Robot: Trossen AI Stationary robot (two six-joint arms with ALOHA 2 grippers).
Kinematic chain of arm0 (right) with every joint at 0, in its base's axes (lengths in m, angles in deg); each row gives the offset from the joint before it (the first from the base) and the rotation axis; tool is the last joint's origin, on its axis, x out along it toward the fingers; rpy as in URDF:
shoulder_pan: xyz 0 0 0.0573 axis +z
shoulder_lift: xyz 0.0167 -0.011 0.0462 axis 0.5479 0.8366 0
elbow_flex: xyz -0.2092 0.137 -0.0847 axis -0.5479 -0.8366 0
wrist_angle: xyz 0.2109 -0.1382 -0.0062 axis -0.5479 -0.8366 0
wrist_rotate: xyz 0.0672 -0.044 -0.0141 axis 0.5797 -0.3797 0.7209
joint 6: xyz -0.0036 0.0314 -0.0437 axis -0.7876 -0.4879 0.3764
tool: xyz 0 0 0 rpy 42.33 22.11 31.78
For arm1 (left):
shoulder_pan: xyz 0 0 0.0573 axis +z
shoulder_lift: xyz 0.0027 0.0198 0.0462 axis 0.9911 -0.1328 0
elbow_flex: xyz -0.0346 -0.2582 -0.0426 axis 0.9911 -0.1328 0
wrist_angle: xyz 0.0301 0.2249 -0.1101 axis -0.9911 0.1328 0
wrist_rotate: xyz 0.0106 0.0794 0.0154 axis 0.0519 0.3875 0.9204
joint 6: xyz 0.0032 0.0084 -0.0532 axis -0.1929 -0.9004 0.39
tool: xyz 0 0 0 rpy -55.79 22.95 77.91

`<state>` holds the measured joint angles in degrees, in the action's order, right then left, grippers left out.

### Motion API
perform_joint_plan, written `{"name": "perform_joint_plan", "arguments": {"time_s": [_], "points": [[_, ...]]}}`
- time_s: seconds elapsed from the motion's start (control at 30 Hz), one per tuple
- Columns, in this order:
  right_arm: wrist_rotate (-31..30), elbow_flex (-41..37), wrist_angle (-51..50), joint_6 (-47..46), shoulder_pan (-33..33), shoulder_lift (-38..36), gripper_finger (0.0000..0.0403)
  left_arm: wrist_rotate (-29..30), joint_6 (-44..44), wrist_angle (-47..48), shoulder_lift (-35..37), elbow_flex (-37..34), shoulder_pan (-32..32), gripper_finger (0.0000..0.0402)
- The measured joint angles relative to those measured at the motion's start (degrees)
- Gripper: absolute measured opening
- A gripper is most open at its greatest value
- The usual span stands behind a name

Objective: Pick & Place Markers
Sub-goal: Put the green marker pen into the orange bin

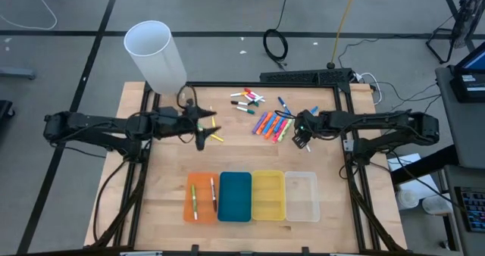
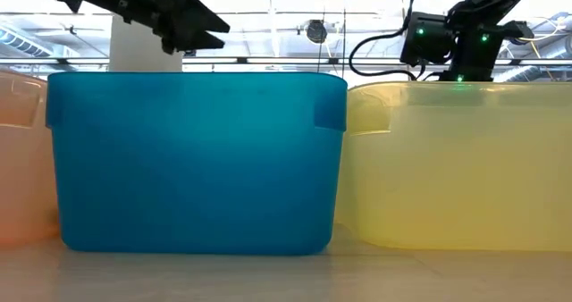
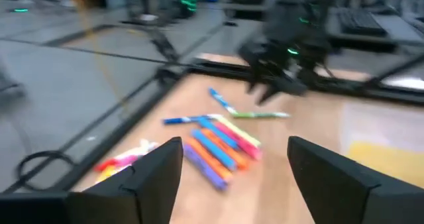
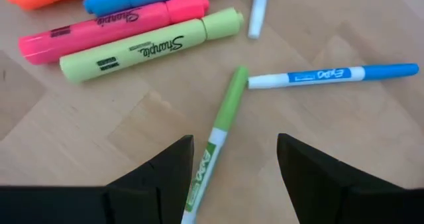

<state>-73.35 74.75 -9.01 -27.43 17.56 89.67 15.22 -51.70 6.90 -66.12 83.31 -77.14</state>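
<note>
While we looked down from the high view, we saw the left gripper (image 1: 204,137) near the middle of the table (image 1: 159,203), beside a yellow marker (image 1: 216,137). The right gripper (image 1: 301,138) stood at the edge of the row of highlighters (image 1: 271,125). Two markers (image 1: 203,198) lay in the orange tray (image 1: 189,209); the blue tray (image 1: 235,196), yellow tray (image 1: 268,195) and clear tray (image 1: 301,197) stood next to it.

From the low view, the blue tray and yellow tray hid the table, so we could not see the markers.

From the left wrist view, its fingers (image 3: 156,174) were spread, holding nothing, with the highlighters beyond them.

From the right wrist view, its fingers (image 4: 165,171) were spread around a green marker (image 4: 218,134), not touching it. A blue marker (image 4: 331,75) lay just beside its cap.
</note>
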Motion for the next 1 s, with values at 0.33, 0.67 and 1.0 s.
{"name": "perform_joint_plan", "arguments": {"time_s": [0.33,0.67,1.0], "points": [[0.0,-9.7,12.0,0.5,0.0,0.0,0.0205,-5.8,-1.8,-5.6,-1.6,-1.9,-0.9,0.0274],[0.9,-17.3,18.6,0.6,1.2,-0.2,0.019,-10.7,-2.1,-12.8,-1.6,-1.9,-2.8,0.0275],[5.4,-18.1,12.3,-2.8,2.0,-0.1,0.0122,-10.6,-2.0,-12.7,-1.6,-1.9,-2.7,0.0272]]}}
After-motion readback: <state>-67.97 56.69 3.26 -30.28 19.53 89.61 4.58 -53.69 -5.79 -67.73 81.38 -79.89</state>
